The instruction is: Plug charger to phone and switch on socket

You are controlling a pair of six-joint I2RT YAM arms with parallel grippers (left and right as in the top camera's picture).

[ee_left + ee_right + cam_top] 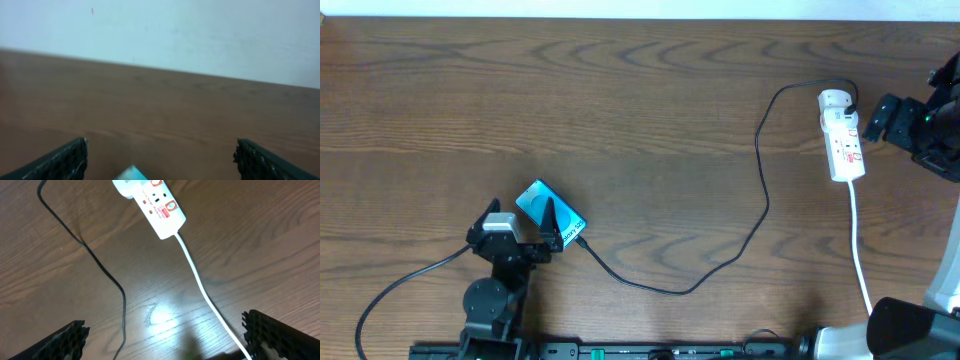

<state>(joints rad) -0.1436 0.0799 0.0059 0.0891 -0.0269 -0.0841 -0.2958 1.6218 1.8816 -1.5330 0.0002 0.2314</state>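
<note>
The phone (552, 211), light blue, lies tilted at the lower left; one corner shows in the left wrist view (131, 174). My left gripper (520, 226) is open, one finger over the phone, and its jaws (160, 161) are wide apart. The thin black charger cable (760, 190) runs from the phone's lower edge in a loop up to the far end of the white socket (843, 137). It also shows in the right wrist view (95, 262). My right gripper (882, 118) is open and empty just right of the socket (159, 206), jaws (165, 340) spread above the table.
The socket's white cord (860, 250) runs down to the front edge, and crosses the right wrist view (202, 287). A thicker black robot cable (400, 285) curls at the lower left. The arm bases stand along the front edge.
</note>
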